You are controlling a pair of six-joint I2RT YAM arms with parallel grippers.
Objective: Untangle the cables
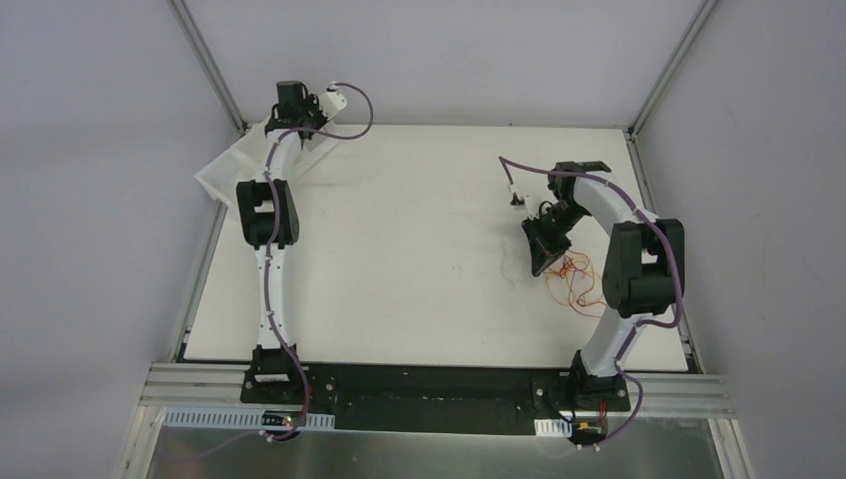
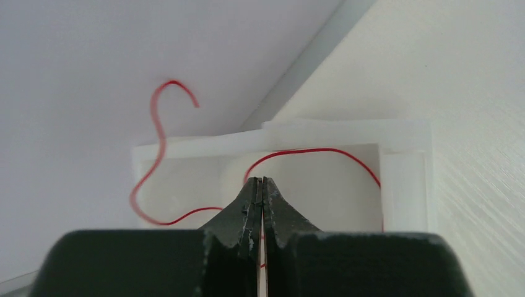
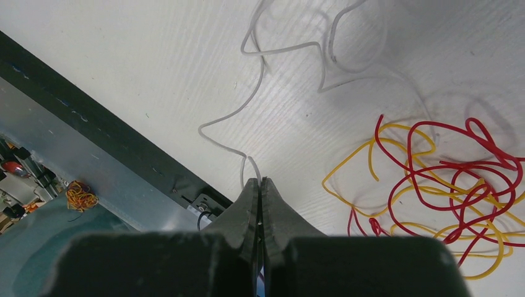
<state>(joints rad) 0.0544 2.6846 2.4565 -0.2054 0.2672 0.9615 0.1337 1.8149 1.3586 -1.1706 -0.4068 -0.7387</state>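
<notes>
A loose tangle of red and yellow cables (image 3: 446,192) lies on the white table, at the right in the top view (image 1: 579,284). My right gripper (image 3: 260,180) is shut on a thin white cable (image 3: 254,99) that loops away across the table; it hovers just left of the tangle (image 1: 547,267). Far back on the left, my left gripper (image 2: 261,179) is shut above a white tray (image 2: 405,179). A single red cable (image 2: 309,150) arcs over the tray and passes behind the fingertips. Whether it is pinched does not show.
The white tray (image 1: 221,172) sits tilted at the table's back left corner against the enclosure walls and a metal frame post (image 2: 322,43). A black rail (image 3: 93,117) runs along the near table edge. A small wire bundle (image 3: 80,197) lies below it, off the table.
</notes>
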